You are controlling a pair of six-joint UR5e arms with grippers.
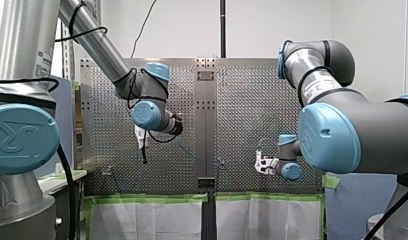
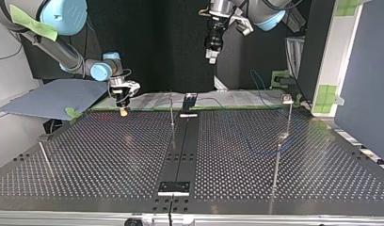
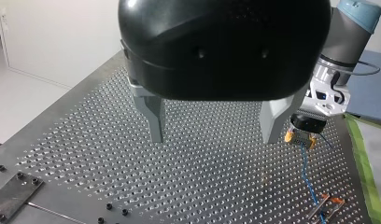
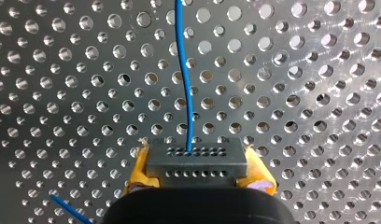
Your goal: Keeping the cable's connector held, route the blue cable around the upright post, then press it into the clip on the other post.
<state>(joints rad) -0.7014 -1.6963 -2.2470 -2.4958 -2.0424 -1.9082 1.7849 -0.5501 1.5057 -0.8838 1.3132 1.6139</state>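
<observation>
Connector (image 4: 196,163) clamped between yellow pads (image 4: 138,176) of right gripper (image 4: 198,176), low over table (image 4: 319,93); cable (image 4: 185,74) leaves it ahead, far end cut off. Left gripper (image 3: 213,139) gapes empty, raised well apart. Posts (image 2: 172,113) thin, hard to make out.

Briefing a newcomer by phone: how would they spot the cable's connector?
Over the perforated table, find my right gripper, with yellow pads. Between them sits the connector: a small grey block with two rows of holes, the blue cable leaving it.
</observation>
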